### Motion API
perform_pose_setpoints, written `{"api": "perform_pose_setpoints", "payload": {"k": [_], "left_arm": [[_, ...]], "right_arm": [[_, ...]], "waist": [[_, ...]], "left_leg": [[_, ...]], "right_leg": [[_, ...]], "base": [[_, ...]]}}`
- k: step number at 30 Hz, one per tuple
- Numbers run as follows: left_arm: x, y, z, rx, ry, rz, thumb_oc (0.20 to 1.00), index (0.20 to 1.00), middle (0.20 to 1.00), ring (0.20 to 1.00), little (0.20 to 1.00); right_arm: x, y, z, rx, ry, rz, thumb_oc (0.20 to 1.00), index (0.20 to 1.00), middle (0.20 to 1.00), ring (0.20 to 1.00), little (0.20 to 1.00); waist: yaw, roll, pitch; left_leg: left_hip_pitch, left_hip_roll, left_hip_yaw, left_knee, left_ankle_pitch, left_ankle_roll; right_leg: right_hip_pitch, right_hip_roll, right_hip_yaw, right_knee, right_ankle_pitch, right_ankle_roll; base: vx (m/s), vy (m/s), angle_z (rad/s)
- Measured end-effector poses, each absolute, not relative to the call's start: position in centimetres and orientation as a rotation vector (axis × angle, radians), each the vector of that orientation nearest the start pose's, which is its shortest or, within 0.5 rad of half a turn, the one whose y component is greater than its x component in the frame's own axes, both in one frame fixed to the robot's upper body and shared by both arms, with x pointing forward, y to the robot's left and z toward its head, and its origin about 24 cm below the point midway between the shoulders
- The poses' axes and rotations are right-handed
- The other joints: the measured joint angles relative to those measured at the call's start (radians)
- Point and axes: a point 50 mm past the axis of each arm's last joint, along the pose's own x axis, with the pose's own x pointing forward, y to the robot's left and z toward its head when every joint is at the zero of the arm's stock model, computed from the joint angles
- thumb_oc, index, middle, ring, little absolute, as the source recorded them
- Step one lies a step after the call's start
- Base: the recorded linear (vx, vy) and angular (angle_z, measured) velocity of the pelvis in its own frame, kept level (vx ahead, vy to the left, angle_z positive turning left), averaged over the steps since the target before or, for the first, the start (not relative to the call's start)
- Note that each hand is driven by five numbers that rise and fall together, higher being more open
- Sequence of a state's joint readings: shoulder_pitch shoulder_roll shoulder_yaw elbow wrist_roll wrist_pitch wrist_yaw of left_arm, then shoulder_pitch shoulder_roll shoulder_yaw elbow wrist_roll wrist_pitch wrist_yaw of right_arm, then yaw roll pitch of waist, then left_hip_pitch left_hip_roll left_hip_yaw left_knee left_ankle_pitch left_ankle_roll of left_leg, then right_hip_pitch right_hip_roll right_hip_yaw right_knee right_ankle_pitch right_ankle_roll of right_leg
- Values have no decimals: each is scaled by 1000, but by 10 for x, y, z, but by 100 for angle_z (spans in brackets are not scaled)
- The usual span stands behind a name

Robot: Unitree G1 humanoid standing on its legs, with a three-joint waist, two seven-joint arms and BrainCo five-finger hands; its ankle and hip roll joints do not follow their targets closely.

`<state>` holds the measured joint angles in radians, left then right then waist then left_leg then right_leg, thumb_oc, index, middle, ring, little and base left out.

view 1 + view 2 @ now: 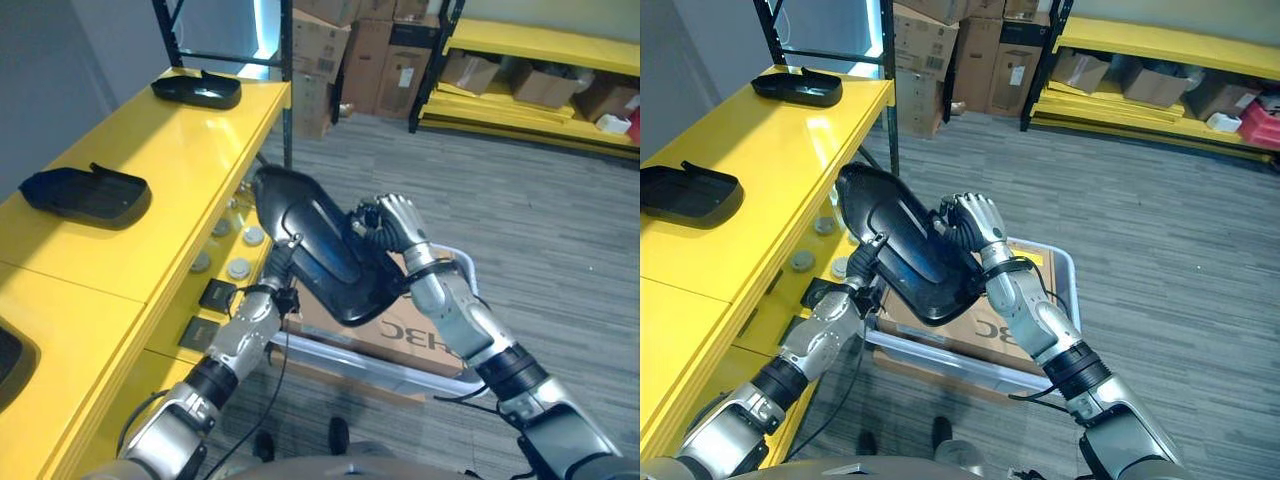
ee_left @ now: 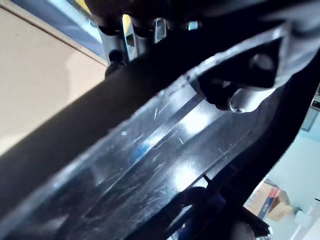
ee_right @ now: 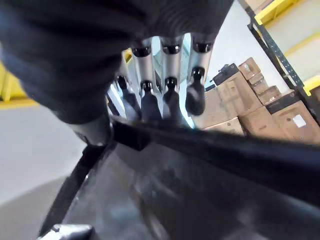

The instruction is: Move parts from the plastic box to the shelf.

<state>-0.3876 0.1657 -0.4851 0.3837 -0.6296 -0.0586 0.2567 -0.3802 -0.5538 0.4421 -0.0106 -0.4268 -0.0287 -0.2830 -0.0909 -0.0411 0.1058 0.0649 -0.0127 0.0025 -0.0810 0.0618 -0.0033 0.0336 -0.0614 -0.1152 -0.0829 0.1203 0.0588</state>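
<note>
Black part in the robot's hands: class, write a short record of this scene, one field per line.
Held item: black part, above the plastic box
Right hand: fingers curled over the part's edge
Left hand: under the part, fingers hidden
Shelf: yellow, on the robot's left
Already on shelf: three black parts

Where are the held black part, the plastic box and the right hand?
black part [image 1: 902, 245], right eye view, glossy middle.
plastic box [image 1: 1065, 272], right eye view, far rim.
right hand [image 1: 978, 222], right eye view, back of hand.
</note>
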Motion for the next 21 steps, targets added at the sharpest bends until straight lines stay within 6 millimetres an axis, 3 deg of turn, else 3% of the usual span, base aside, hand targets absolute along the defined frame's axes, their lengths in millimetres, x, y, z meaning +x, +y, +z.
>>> {"api": "perform_pose_setpoints", "payload": {"k": [4,5,9,12,15,16,17,18,19,21], "left_arm": [[305,99,53,-35,33,-166,200,200,200,200,200],[304,106,68,69,-61,-160,200,200,200,200,200],[292,136,101,206,-267,-69,200,200,200,200,200],[279,156,115,337,-384,9,200,200,200,200,200],[274,165,116,478,-426,35,200,200,200,200,200],[273,165,115,486,-427,34,200,200,200,200,200],[270,164,110,493,-426,29,200,200,200,200,200],[268,164,109,491,-424,26,200,200,200,200,200],[261,164,103,476,-416,18,200,200,200,200,200],[255,163,98,468,-404,4,200,200,200,200,200]], "right_arm": [[270,-137,136,-770,-580,171,1000,1000,1000,1000,1000],[256,-145,135,-693,-579,151,1000,1000,1000,1000,1000],[228,-191,112,-520,-431,-38,1000,1000,1000,1000,1000],[199,-229,75,-459,-223,-195,1000,1000,1000,1000,1000],[178,-258,17,-541,70,-257,1000,1000,1000,1000,1000],[174,-260,10,-545,117,-264,1000,1000,1000,1000,1000],[164,-263,-20,-536,230,-275,1000,1000,1000,1000,1000],[163,-263,-29,-526,266,-282,1000,1000,1000,1000,1000],[148,-263,-67,-502,452,-297,1000,1000,1000,1000,1000],[127,-260,-98,-525,650,-255,1000,1000,1000,1000,1000]], "waist": [[-3,-1,1],[-1,-3,1],[-2,-6,1],[-16,-9,-1],[-27,-21,-9],[-27,-21,-9],[-30,-23,-10],[-31,-25,-11],[-24,-27,-13],[-11,-19,-9]], "left_leg": [[2,0,1,0,-1,0],[5,0,3,-1,-2,0],[14,1,23,-6,-11,1],[20,0,27,-6,-18,0],[10,1,29,-6,-30,0],[9,0,29,-6,-30,0],[9,1,32,-6,-30,0],[9,2,32,-6,-30,0],[9,4,33,-6,-31,-1],[13,4,35,-6,-31,-3]], "right_leg": [[1,0,2,0,0,0],[3,0,4,0,-1,1],[3,1,24,0,-4,5],[7,0,28,0,-12,9],[3,1,31,0,-14,10],[1,1,34,0,-14,10],[-2,1,41,-1,-13,9],[-2,2,41,-1,-13,9],[-3,4,43,-2,-14,8],[-5,5,44,-2,-15,8]], "base": [[-1,1,-1],[1,2,-4],[16,3,-13],[15,2,-9],[-2,-3,-3],[-19,-26,-5],[-17,-33,-7],[-16,-29,-7],[0,0,0],[20,-46,0]]}}
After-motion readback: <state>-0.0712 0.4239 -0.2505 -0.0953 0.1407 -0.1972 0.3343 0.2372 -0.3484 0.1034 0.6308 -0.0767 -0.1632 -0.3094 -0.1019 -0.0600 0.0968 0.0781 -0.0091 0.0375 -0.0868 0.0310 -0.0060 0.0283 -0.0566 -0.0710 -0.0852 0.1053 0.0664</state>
